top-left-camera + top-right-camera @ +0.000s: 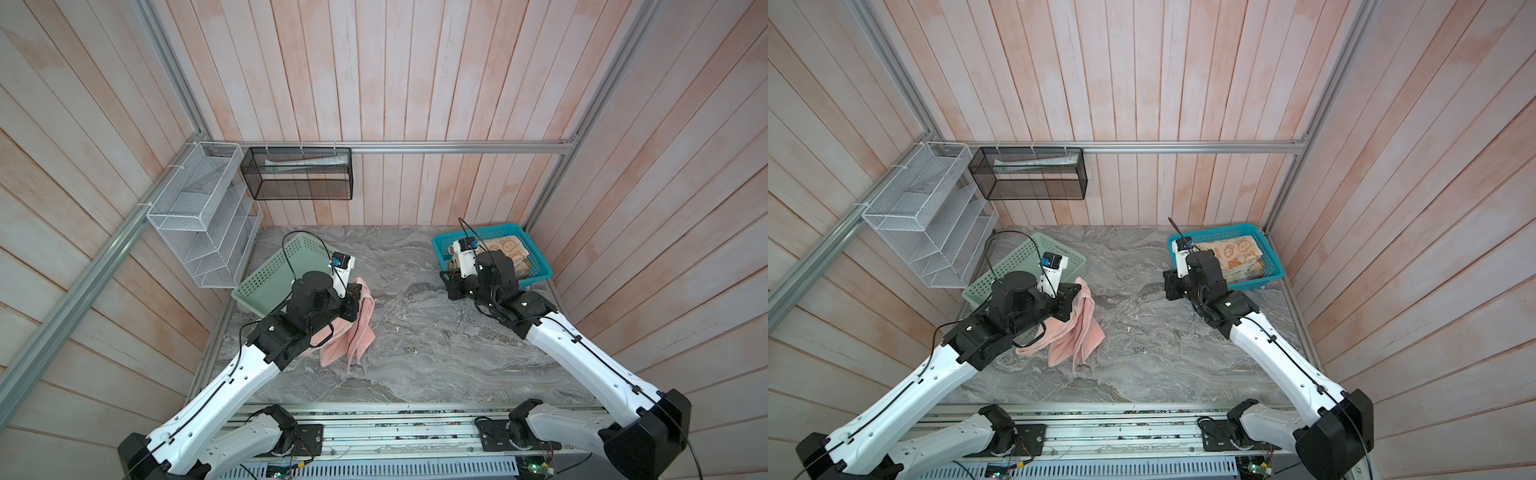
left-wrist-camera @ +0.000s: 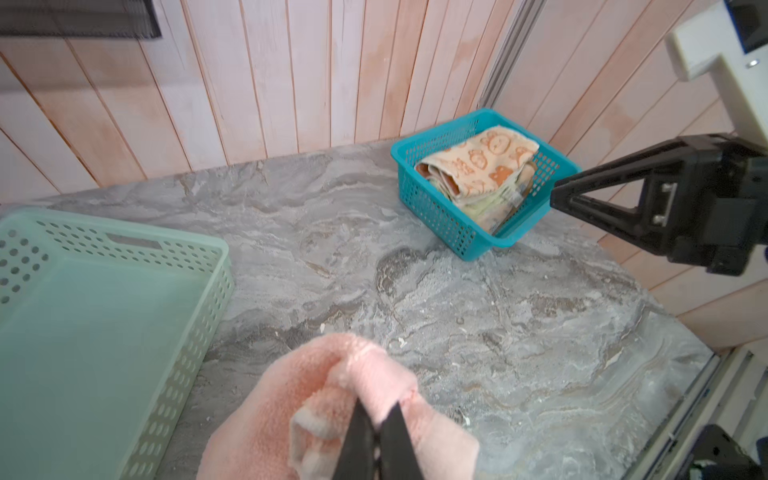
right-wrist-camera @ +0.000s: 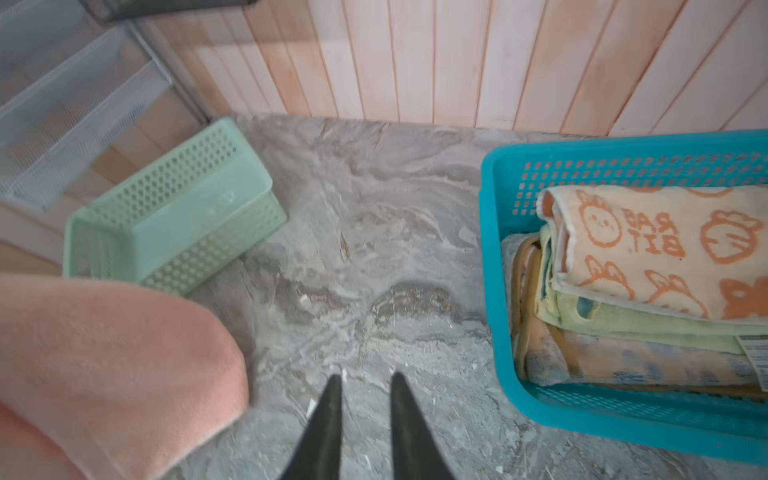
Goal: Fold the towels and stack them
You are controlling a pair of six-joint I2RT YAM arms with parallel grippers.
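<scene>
Nearest, the left pincer (image 2: 377, 409) clamps a corner of the salmon towel (image 1: 357, 332), which trails unfolded onto the surface (image 1: 436, 340). Farther, the right pincer (image 3: 366, 376) hovers slightly parted, empty. Beyond, three folded towels (image 3: 665, 257) sit stacked in the teal basket (image 1: 540, 272). By my judgement one remains.

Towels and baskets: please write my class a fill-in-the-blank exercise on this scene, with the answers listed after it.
The left gripper is shut on the plain towel, whose colour is ____. The teal basket holds a stack of ____ folded towels. The right gripper, gripping nothing, is ____. The mint-green basket is ____.
Missing words: pink; three; open; empty.
</scene>
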